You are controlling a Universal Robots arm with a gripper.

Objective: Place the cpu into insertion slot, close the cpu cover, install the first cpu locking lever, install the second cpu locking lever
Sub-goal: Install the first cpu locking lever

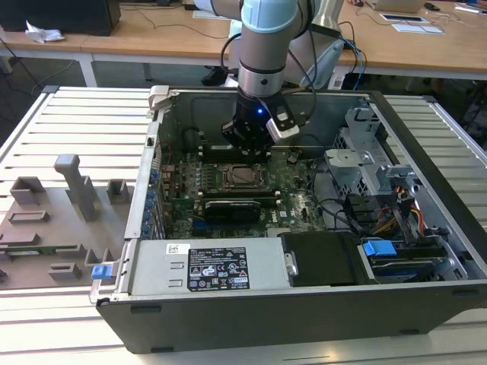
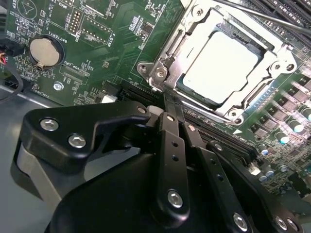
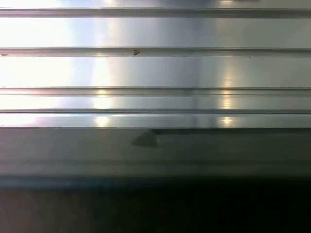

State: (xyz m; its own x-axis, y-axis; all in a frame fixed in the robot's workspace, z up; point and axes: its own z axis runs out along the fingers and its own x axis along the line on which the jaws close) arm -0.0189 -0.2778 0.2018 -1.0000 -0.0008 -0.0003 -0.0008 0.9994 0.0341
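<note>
Tool (image 2: pixel 171 104) clenched on one thin metal lever (image 2: pixel 168 99), at seven o'clock from one square silvery cpu (image 2: pixel 219 65) under one steel-framed cpu cover (image 2: pixel 165 58).

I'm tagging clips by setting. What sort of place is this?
Probably a robotics lab or workshop: an open computer case sits on a slatted aluminium table, with office desks behind it.
</note>
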